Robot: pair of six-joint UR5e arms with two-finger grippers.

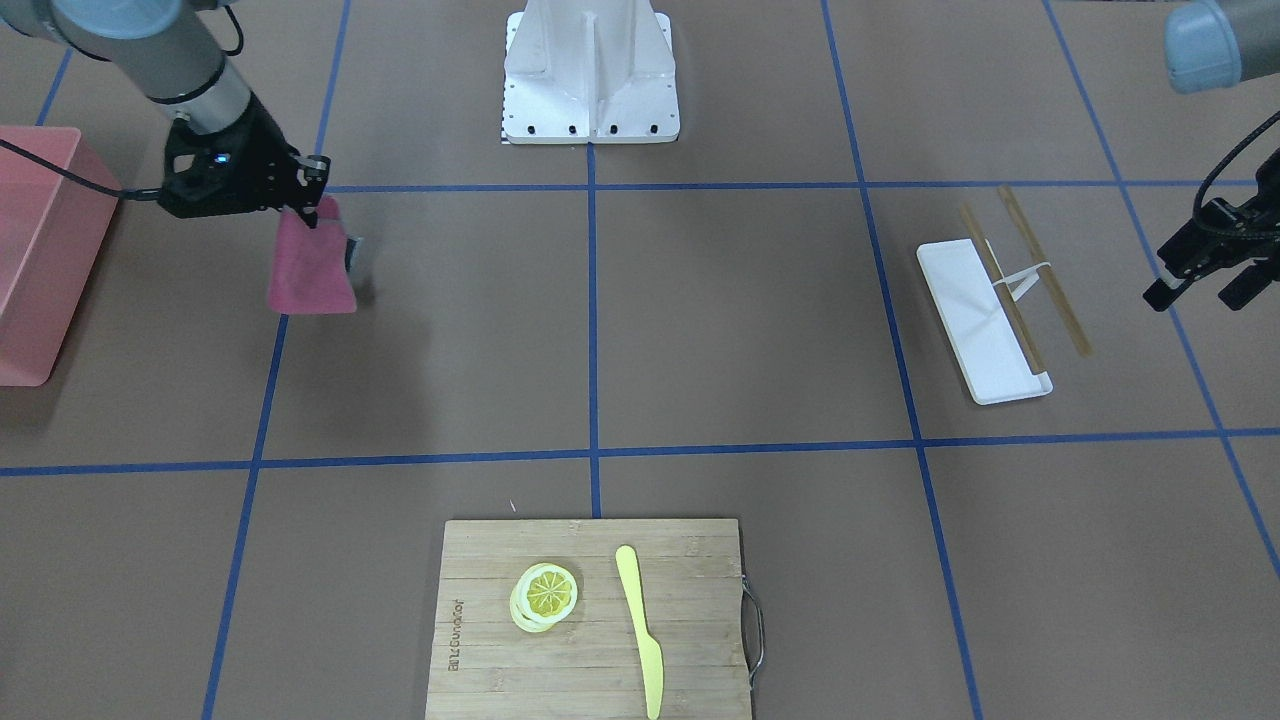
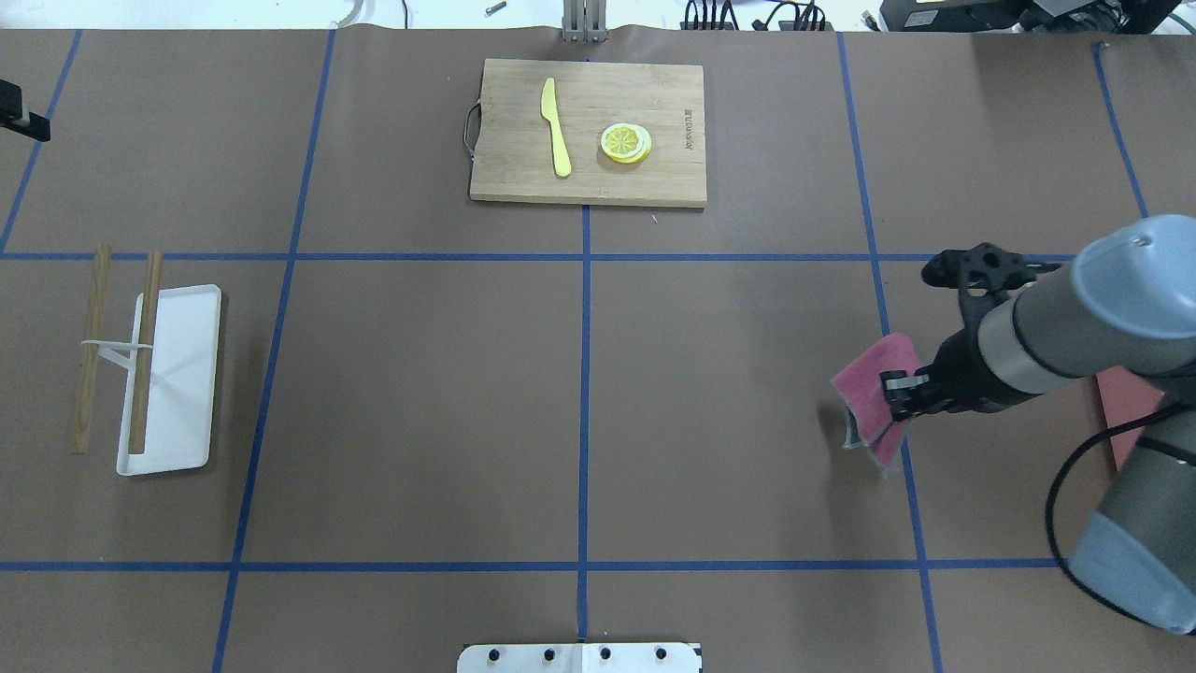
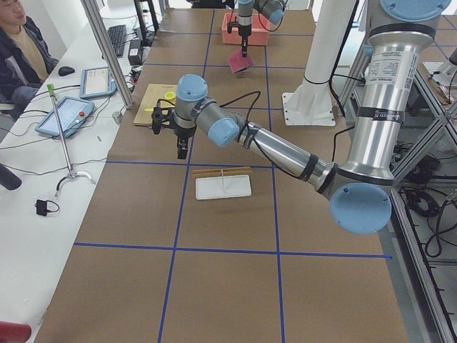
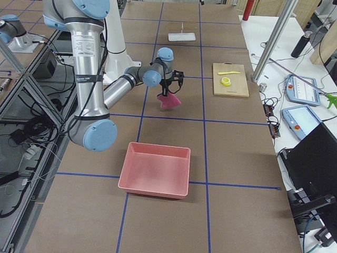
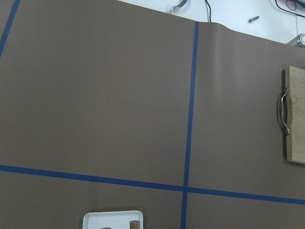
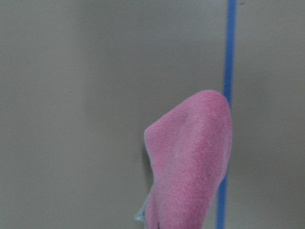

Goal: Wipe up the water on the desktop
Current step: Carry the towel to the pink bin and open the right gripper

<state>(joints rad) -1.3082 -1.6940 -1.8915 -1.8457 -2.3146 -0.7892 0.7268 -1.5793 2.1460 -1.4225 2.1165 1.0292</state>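
Clamping one edge of a pink fleece cloth point(image 1: 310, 275) hanging below it, right gripper point(image 1: 310, 205) could lose it mid-wipe on the brown blue-taped desktop point(image 1: 700, 330): hold looks shallow.

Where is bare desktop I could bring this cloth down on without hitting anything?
The two big middle rectangles of the desktop are bare, bordered by the cutting board, white tray and base plate. The pink cloth in the right gripper hangs beside that room. Crowded: the tray with chopsticks, and the pink bin at the table's right end.
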